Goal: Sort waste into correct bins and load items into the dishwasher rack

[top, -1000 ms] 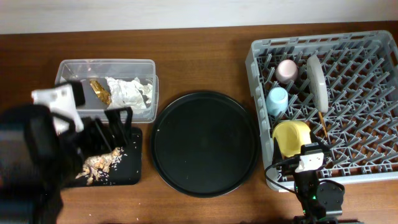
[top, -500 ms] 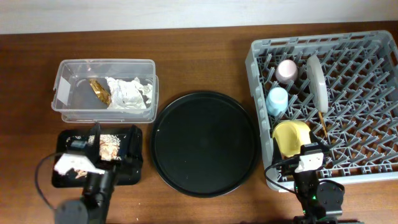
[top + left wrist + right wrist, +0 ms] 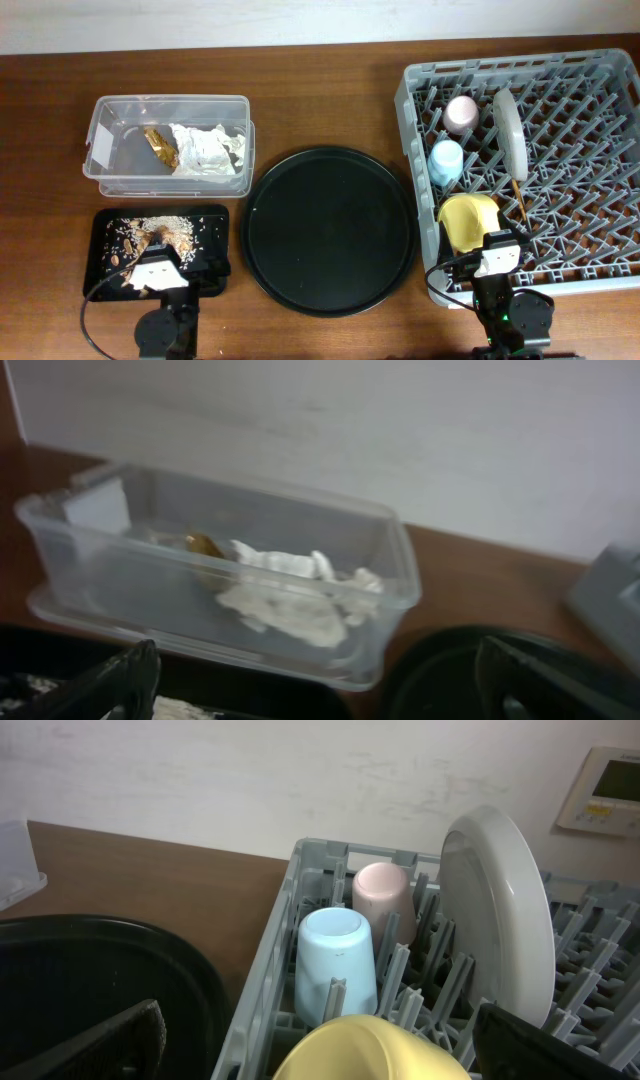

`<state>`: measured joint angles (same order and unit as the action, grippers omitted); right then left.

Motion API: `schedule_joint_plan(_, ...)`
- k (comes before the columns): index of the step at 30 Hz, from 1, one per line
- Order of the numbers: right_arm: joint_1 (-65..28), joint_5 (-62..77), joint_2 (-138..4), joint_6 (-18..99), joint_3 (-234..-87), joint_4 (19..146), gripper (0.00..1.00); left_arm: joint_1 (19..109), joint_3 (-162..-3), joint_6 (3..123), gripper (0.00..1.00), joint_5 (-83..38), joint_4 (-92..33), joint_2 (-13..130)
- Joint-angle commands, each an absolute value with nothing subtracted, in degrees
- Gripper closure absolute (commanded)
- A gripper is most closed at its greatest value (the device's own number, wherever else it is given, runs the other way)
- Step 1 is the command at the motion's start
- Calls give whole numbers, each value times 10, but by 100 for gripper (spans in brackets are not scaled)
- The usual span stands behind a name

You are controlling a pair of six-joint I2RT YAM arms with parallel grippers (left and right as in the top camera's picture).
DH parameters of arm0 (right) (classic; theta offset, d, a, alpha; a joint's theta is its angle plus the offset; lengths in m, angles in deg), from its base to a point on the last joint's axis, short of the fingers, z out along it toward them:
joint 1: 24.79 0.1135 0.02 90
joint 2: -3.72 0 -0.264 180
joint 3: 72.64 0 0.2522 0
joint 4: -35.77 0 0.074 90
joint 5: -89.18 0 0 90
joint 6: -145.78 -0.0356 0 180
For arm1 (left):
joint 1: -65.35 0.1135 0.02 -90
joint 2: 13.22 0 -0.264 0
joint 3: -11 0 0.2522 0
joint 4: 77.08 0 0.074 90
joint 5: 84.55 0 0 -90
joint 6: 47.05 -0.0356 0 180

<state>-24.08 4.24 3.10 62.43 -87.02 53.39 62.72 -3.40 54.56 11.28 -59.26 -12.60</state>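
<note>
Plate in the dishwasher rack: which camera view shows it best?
The right wrist view: the pale plate stands on edge between pegs of the rack, its round face and rim clear. Overhead shows it only edge-on, a narrow sliver near the pink cup. The left wrist view does not show it.

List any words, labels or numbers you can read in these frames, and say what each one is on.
No text can be read anywhere in these frames.
White label on the clear box: no writing can be made out, as it is too small and blurred.
Wall panel in the right wrist view: it has a small display, but its marks are too blurred to read.
</note>
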Motion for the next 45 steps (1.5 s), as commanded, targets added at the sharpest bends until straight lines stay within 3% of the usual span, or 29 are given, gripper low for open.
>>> schedule_joint_plan(1,-244,49,35,628,-867,536,1,630,-33,403,1,128,-591,-130)
schedule_joint_plan(45,-244,49,35,629,-867,536,1,656,-33,399,1,97,-588,-129)
